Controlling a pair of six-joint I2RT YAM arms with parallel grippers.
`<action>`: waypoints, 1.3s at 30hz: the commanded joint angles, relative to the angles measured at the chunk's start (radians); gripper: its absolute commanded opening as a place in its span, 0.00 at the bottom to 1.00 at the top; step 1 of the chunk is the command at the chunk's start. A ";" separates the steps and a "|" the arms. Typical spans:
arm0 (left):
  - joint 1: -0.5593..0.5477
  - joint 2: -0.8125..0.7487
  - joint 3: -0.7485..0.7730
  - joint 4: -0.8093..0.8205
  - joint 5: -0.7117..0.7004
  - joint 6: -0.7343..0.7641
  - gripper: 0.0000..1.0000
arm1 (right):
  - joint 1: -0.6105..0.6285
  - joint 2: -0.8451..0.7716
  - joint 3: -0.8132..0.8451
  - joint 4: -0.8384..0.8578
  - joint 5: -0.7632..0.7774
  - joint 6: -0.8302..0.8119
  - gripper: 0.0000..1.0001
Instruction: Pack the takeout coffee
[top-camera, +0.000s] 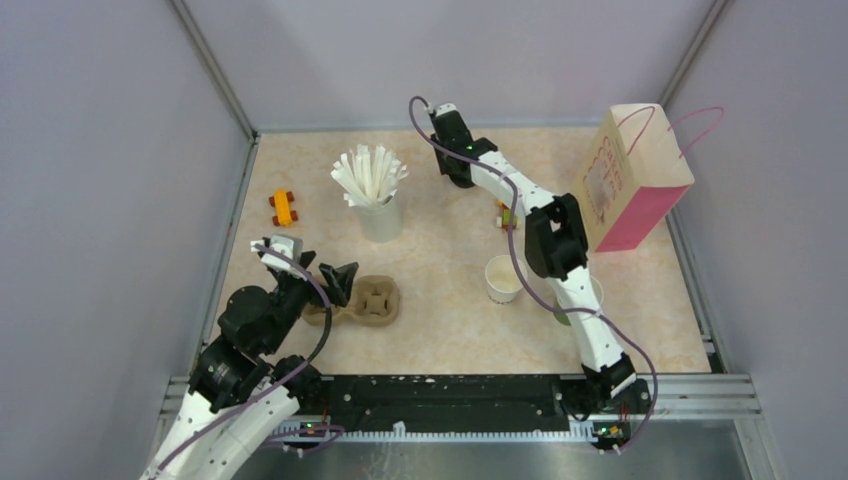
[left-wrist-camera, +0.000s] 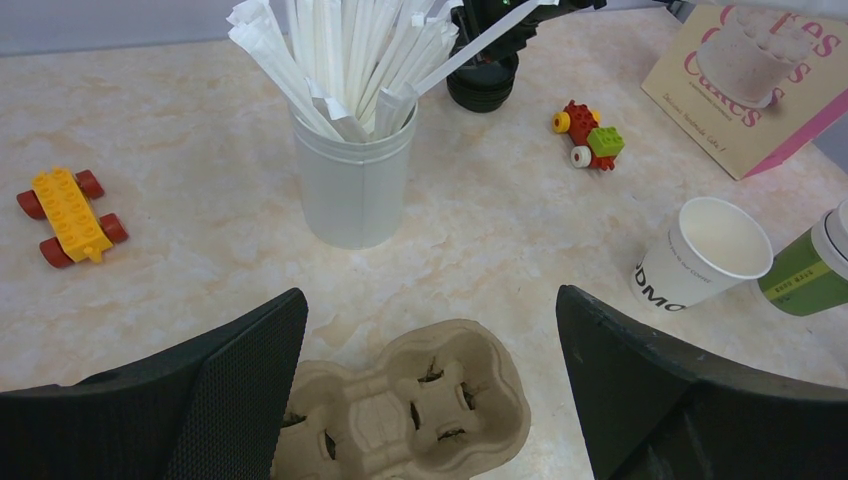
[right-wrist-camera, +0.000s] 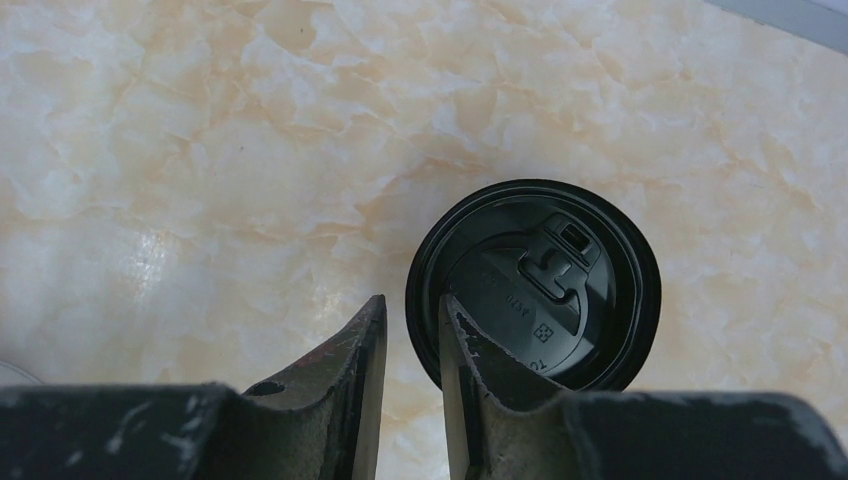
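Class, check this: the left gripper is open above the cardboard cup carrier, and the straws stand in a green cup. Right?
No: the left wrist view shows the straws in a white cup, not green. The left gripper is open above the cup carrier.

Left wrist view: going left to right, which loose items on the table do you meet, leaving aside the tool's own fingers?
yellow toy car → cup of straws → red toy car → open white paper cup → green cup. The carrier and bag overlap others, so they are left out.
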 joint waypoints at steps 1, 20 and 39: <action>-0.002 0.008 0.001 0.037 0.010 0.004 0.99 | 0.008 0.015 0.008 0.020 0.025 -0.013 0.25; -0.002 0.010 -0.001 0.038 0.010 0.004 0.99 | 0.015 0.027 0.012 0.030 0.051 -0.019 0.22; -0.001 0.010 0.000 0.038 0.010 0.004 0.99 | 0.015 0.028 0.009 0.036 0.052 -0.021 0.07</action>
